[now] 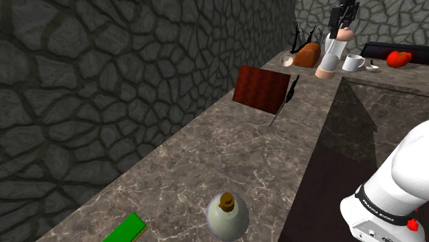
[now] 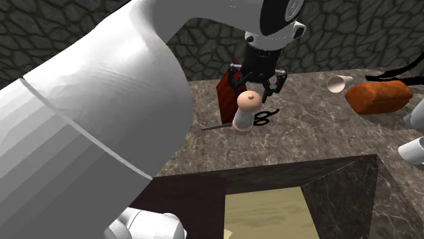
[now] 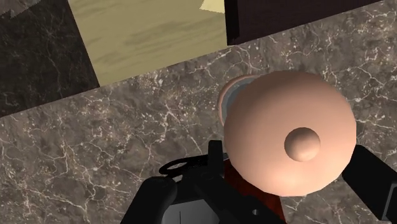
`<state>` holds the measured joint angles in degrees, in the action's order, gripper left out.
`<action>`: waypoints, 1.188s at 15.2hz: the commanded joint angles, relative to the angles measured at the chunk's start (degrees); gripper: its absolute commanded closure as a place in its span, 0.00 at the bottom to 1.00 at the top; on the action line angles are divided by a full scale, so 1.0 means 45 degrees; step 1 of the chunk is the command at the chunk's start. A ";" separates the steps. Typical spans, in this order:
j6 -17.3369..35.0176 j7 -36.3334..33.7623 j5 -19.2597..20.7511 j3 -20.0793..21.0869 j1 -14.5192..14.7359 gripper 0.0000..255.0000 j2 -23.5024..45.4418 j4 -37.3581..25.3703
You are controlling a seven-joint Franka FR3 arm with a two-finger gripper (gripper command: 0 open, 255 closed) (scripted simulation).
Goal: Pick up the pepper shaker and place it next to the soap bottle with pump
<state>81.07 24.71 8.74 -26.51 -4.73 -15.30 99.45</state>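
The pepper shaker has a rounded pinkish top and a pale body. My black gripper is shut on its top, near the far end of the marble counter. In the second exterior view the shaker hangs tilted under the gripper, over the counter beside black scissors. From the wrist, the shaker's top sits between the fingers of the gripper. A round grey bottle with a brown top stands at the counter's near end, far from the gripper.
A red-brown board and the scissors lie mid-counter. A bread loaf, small bowl, white mug and red tomato crowd the far end. A dark sunken sink lies beside the counter. A green object is at the near edge.
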 commanded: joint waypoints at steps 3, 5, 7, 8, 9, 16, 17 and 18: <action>-0.0247 -0.1369 0.0185 0.1038 0.0215 1.00 -0.1520 0.1328; -0.0360 -0.2020 0.0164 0.1562 0.0293 1.00 -0.2230 0.1975; -0.0488 -0.2654 0.0071 0.2081 0.0372 1.00 -0.2883 0.2558; -0.0555 -0.2965 0.0001 0.2340 0.0411 1.00 -0.3189 0.2827; -0.0624 -0.3272 -0.0085 0.2599 0.0451 1.00 -0.3483 0.3082; -0.1115 -0.5386 -0.1033 0.4417 0.0792 1.00 -0.5189 0.4464; -0.1181 -0.5685 -0.1210 0.4681 0.0848 1.00 -0.5384 0.4606; -0.1246 -0.5986 -0.1396 0.4945 0.0907 1.00 -0.5566 0.4735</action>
<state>75.71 -1.04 3.18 -5.22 -0.90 -40.15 120.76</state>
